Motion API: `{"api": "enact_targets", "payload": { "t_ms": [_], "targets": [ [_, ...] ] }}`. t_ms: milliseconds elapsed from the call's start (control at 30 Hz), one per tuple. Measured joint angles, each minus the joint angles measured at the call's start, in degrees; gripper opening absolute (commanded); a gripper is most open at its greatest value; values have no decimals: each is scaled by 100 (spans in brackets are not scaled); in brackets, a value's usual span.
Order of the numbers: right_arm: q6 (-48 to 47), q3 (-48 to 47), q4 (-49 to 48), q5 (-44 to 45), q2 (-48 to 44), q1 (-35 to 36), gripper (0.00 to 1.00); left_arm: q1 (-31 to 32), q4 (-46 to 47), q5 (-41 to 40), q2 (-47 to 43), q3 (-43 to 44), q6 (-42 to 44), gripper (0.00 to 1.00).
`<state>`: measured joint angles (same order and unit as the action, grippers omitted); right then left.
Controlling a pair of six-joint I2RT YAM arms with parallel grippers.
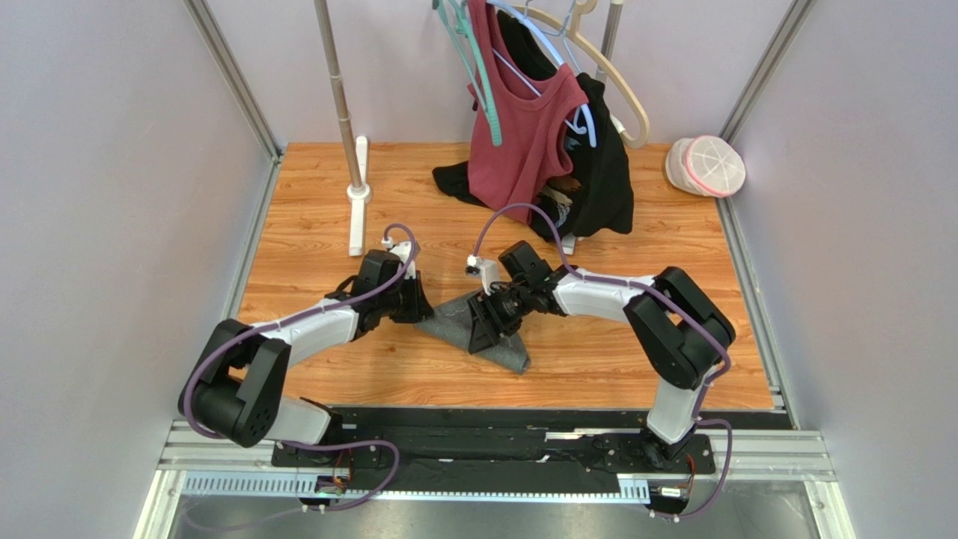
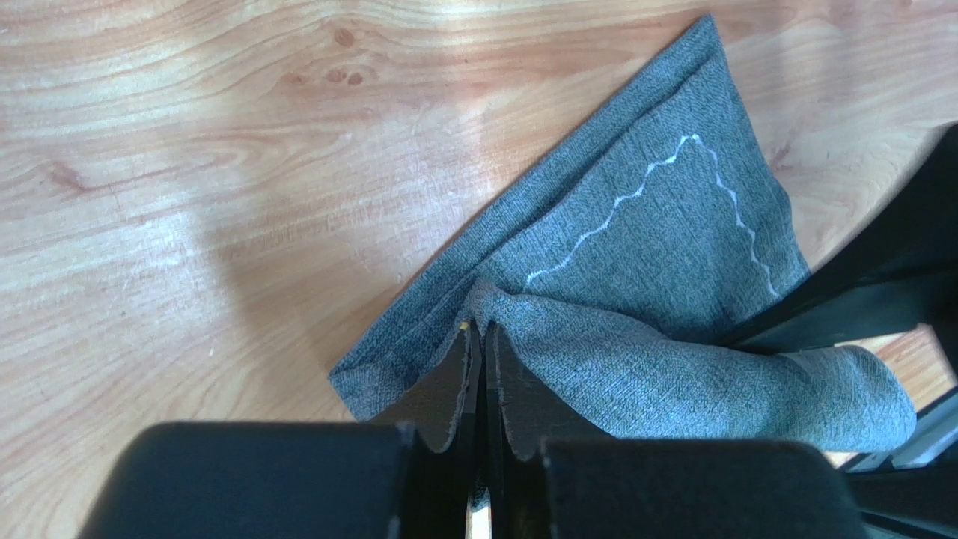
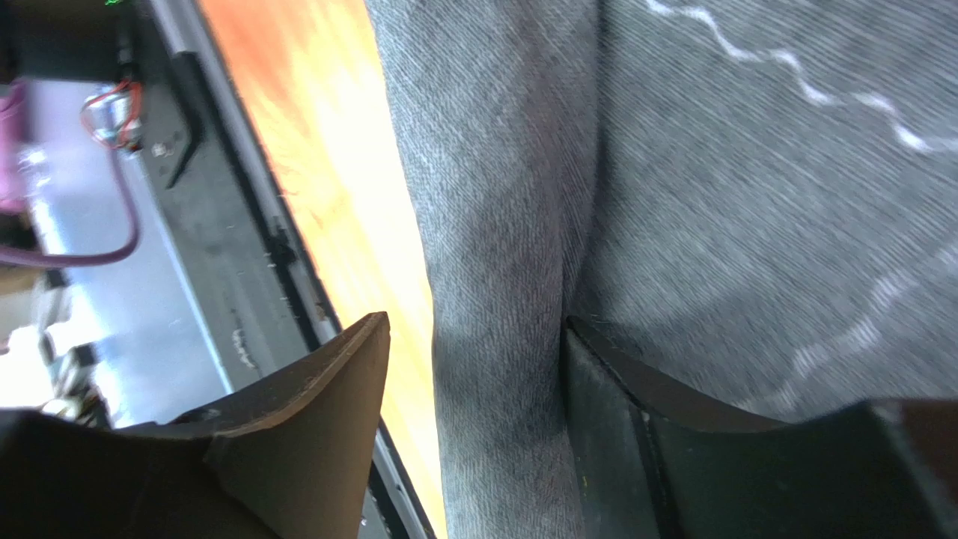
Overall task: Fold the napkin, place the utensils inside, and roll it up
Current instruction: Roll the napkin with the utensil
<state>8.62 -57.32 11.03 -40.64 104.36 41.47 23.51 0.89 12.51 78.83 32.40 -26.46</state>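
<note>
While I'm watching the overhead feed, the napkin [image 1: 512,350] is lying folded into a rough triangle on the wooden table [image 1: 371,376]. It's sitting a little in from the near edge, between my two arms. My left gripper [image 2: 484,337] is clamping tight. Its fingers [image 2: 444,387] are pressing together on a raised edge of the grey cloth at the napkin's left side, and white wavy stitching is showing on the flap beyond. My right gripper [image 3: 475,326] is standing wide, straddling a ridge of the fabric. One finger [image 3: 630,438] is touching the cloth and the other is sitting just clear of it, so it's gripping nothing. Farther back, a maroon top [image 1: 523,124] and a black garment [image 1: 607,185] are hanging on hangers. A white and pink round thing [image 1: 708,166] is resting in the far right corner.
</note>
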Motion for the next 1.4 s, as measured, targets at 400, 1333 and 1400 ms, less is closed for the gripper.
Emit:
{"api": "enact_targets", "payload": {
  "t_ms": [400,1333,1400],
  "targets": [
    [-466,238,334,2035,-1639,291,64,-2,-385,151,654,599,81,4],
    [-1154,398,-85,3333,-911,1298,63,-4,-758,378,1163,1139,157,37],
    [-1167,398,-129,3432,-826,1298,63,-4,-800,358,1161,1169,186,44]
  ]
}}
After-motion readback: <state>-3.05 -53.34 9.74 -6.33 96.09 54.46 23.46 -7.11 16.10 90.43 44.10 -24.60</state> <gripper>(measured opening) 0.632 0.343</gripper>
